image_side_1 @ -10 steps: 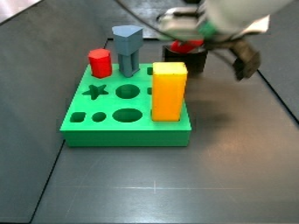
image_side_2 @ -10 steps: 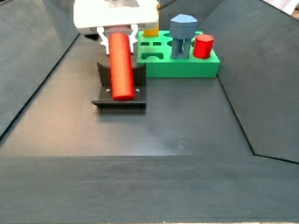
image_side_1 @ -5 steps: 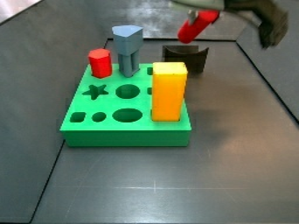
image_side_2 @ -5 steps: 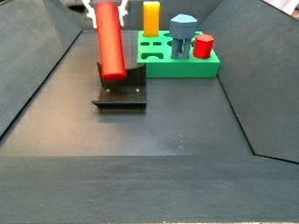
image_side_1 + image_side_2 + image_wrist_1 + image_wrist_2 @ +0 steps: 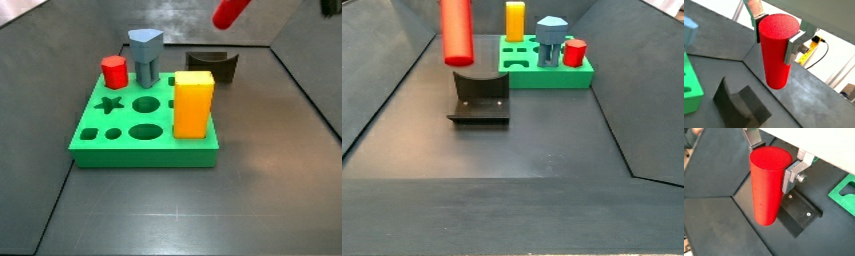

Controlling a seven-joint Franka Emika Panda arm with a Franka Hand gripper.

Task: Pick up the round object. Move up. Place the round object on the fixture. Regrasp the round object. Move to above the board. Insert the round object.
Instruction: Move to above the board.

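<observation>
Watching closely, the gripper (image 5: 775, 31) pinched the red cylinder peg (image 5: 776, 51) near its top, high above the fixture (image 5: 478, 97). Hanging that long, it could've swung and missed the green board (image 5: 146, 127) hole.

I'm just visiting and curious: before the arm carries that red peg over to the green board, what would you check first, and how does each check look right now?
1. Red peg clamped between the gripper fingers: ok in both wrist views.
2. Peg lifted clear of the fixture: ok.
3. Round hole on the green board unblocked: ok.
4. Orange block, blue-grey prism and short red peg stand near that hole: not ok, tight.
5. Peg straight in the grip: ok.
</observation>
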